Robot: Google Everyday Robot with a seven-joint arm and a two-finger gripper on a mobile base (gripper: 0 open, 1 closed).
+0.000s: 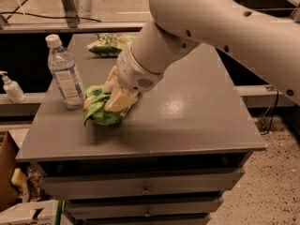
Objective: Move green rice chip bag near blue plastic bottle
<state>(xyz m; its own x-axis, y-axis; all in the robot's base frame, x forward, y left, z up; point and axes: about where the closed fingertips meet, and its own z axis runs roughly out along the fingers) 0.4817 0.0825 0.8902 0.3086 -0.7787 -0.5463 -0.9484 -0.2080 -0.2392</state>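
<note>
Lab-like workroom: grey drawer cabinet (187, 121), speckled floor (276, 182), trailing cable (271, 114), end effector (116, 95) releasing green rice chip bag (100, 112) on top.

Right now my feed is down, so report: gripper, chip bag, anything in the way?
Gripper low over grey table, jaws opening on bright green crinkled rice chip bag. Bag close beside tall clear blue-labelled plastic bottle. Nothing between them.

The gripper (115, 91), letting go of the green rice chip bag (100, 112), has pale tan, blocky fingers (123, 98). Just above it sits a white round wrist collar (136, 71) with a small perforated grille (144, 83). Farther up, thick smooth cream links (220, 20) carry small dark round holes (246, 14).
</note>
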